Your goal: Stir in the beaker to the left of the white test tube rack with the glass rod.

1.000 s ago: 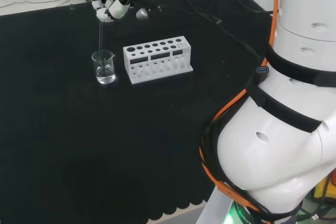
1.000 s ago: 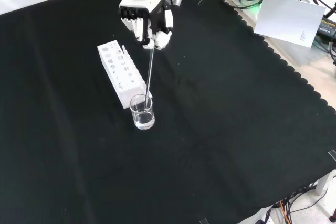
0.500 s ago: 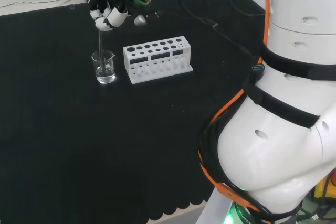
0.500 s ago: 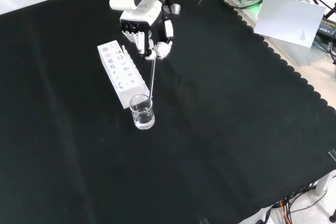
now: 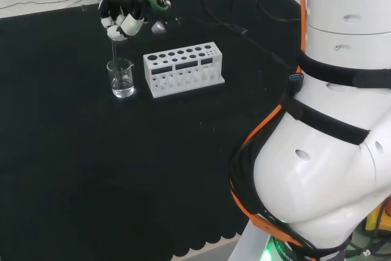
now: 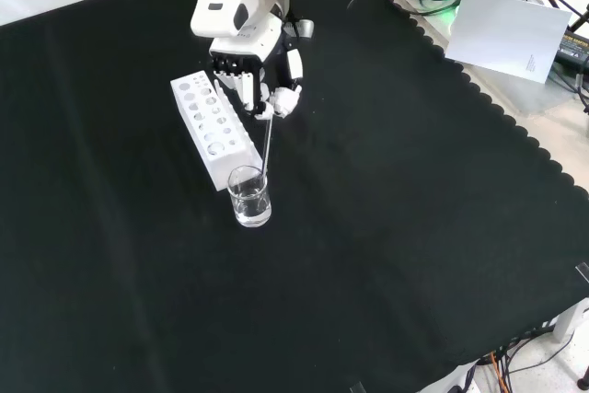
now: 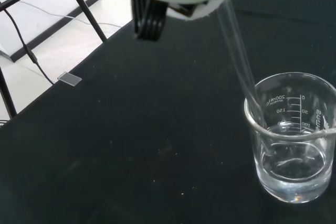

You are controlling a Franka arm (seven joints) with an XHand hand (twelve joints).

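The hand [image 6: 260, 78] pinches the top of the glass rod [image 6: 266, 143], whose tip dips into the water in the beaker [image 6: 249, 196]. The beaker stands just beside the white test tube rack [image 6: 212, 129], toward the cloth's far left corner in the head view. Sweeping too wide could push the rod against the glass wall and tip the beaker.

glass rod [image 7: 241, 66] tip-down in water-filled beaker [image 7: 292, 145]

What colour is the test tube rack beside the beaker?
White; the test tube rack shows best in the head view.
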